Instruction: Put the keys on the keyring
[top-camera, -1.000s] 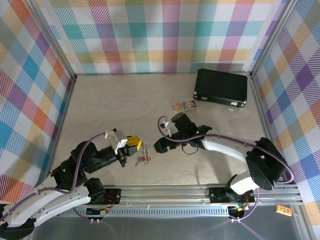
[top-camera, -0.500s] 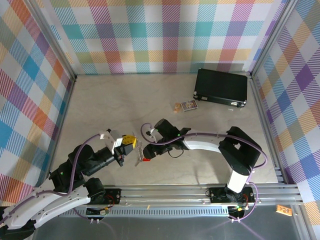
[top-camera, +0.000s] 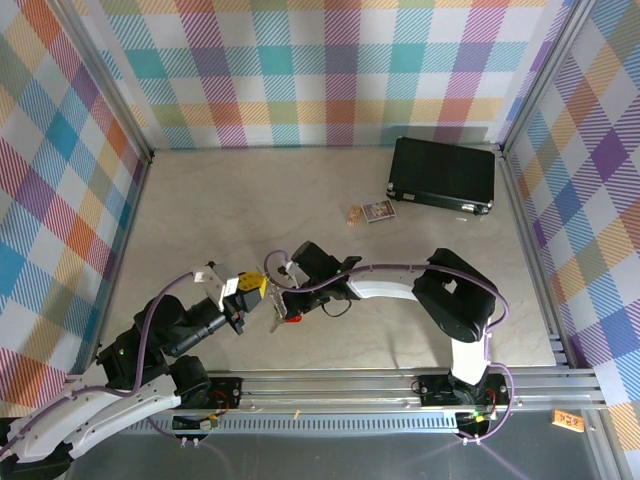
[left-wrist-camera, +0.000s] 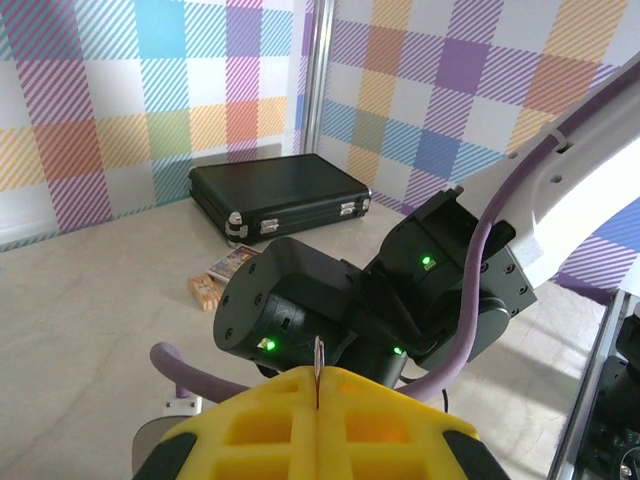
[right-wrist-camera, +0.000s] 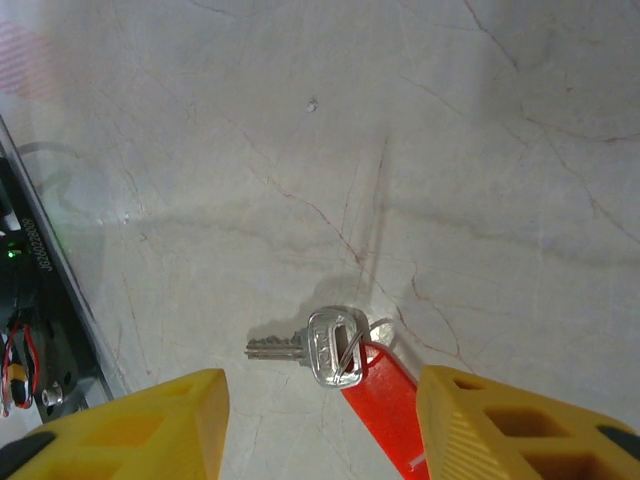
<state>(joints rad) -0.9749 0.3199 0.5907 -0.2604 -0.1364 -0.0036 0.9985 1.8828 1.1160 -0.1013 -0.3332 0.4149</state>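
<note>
A small grey key (right-wrist-camera: 320, 347) with a red plastic tag (right-wrist-camera: 385, 400) lies flat on the table. My right gripper (right-wrist-camera: 320, 430) hovers over it, open, one yellow finger (right-wrist-camera: 130, 425) on each side, touching nothing. In the top view the red tag (top-camera: 292, 319) lies just below the right gripper (top-camera: 290, 303). My left gripper (top-camera: 262, 289) faces it from the left, shut on the keyring (top-camera: 277, 306). The left wrist view shows the keyring (left-wrist-camera: 318, 365) edge-on, as a thin metal sliver pinched between the yellow fingers (left-wrist-camera: 260, 430). Most of the keyring is hidden.
A black case (top-camera: 443, 173) stands at the back right, with small printed cards (top-camera: 372, 212) in front of it. The right arm's black wrist (left-wrist-camera: 330, 310) sits close before the left gripper. An aluminium rail (top-camera: 400, 385) runs along the near edge.
The right arm has swung left and its gripper now hovers over the key beside the left gripper. The left gripper has drawn slightly back to the left, still holding the keyring.
</note>
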